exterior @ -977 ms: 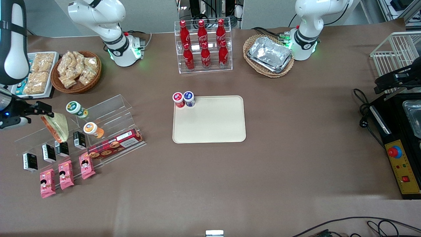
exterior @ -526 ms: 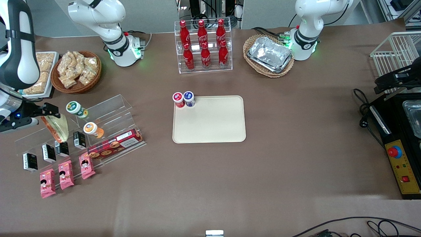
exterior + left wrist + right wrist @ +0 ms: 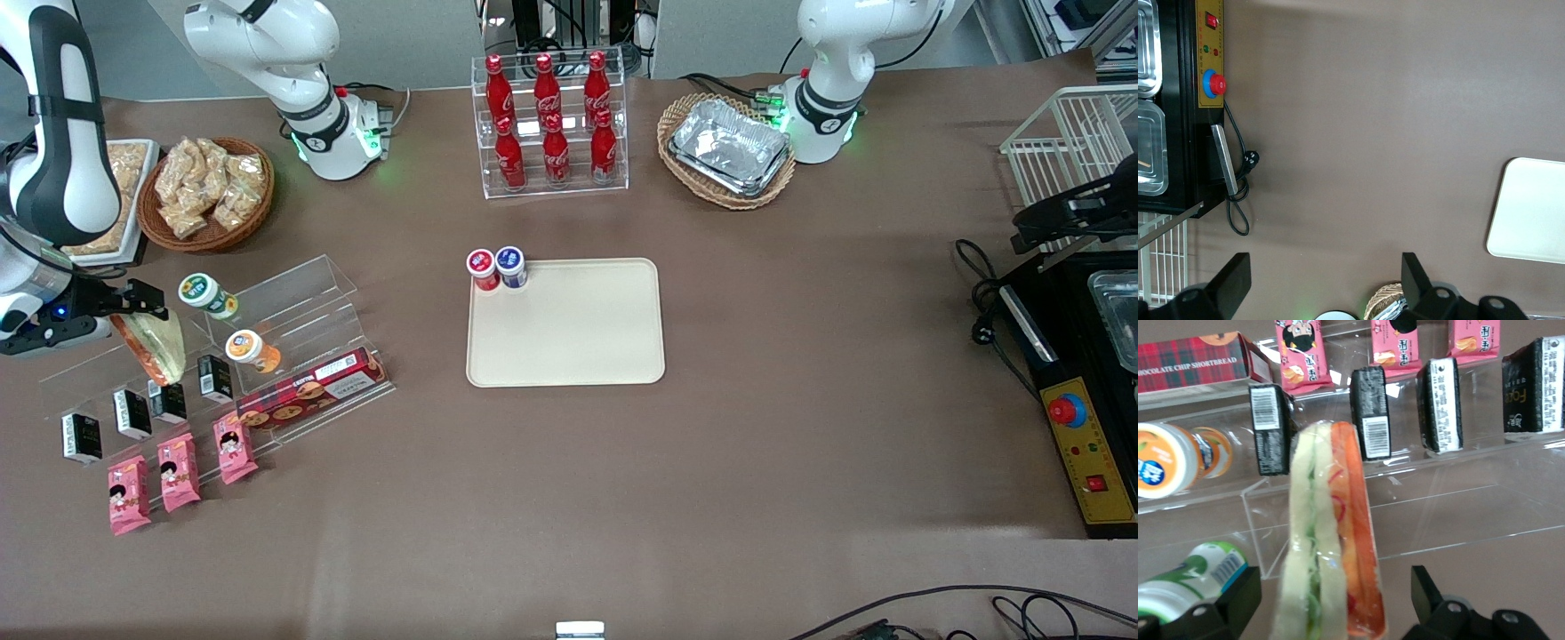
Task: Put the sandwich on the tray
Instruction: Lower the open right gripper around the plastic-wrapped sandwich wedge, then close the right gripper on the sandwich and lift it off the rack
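Your gripper (image 3: 140, 302) sits at the working arm's end of the table, over the clear rack (image 3: 298, 289), with its jaws spread and straddling the sandwich (image 3: 1331, 540). The wrist view shows a gap on each side, so nothing is gripped yet. The sandwich stands on edge on the rack, bread faces toward the fingers (image 3: 1423, 590) and the orange and green filling edge-on to the wrist camera. A row of black boxes (image 3: 1369, 413) stands just beside it, nearer the front camera. A green-capped bottle (image 3: 206, 295) lies close by on the rack. Assessment: the wedge is light, soft and easily crushed, and its clear film is likely slippery. Close across the two bread faces, at the thick part of the wedge and not at the thin tip, using only enough force to keep it from sliding. Too hard a squeeze would likely press out the filling or deform the bread. Lift straight up to clear the boxes and the rack wall. The tray (image 3: 569, 333) lies well apart, at mid-table. Two small pots (image 3: 498, 267) occupy one corner and the remaining surface is bare, so aim for its middle.
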Robot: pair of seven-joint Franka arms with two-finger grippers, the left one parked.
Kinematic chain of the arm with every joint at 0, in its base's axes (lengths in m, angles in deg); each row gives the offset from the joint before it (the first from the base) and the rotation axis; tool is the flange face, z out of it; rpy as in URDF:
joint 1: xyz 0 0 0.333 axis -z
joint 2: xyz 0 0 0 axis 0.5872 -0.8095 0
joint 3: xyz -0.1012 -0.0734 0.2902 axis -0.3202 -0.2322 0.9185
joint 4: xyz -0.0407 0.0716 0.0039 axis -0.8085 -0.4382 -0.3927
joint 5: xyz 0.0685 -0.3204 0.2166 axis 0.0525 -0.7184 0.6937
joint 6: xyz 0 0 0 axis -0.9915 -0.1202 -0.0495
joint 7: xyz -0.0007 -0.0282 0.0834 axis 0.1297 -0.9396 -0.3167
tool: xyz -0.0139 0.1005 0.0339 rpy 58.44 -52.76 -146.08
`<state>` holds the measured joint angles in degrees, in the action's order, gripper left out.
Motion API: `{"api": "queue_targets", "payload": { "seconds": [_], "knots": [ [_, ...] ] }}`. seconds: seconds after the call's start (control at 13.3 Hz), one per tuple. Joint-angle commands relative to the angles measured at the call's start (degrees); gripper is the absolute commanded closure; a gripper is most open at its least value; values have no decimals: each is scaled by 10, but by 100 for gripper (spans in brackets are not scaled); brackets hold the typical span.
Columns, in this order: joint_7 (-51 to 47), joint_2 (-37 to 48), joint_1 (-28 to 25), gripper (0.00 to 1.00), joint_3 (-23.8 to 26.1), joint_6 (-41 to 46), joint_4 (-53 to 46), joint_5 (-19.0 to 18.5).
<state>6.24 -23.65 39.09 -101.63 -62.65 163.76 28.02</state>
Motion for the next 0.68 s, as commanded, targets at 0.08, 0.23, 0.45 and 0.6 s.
{"api": "queue_targets", "payload": {
  "seconds": [0.08, 0.23, 0.45, 0.6],
  "knots": [
    [24, -17, 12, 0, 2, -27, 4, -4],
    [25, -16, 9, 4, 3, -27, 8, -3],
    [26, -14, 6, 38, 3, -21, 7, 0],
    [25, -11, 5, 61, 5, -16, 4, 0]
  ]
}}
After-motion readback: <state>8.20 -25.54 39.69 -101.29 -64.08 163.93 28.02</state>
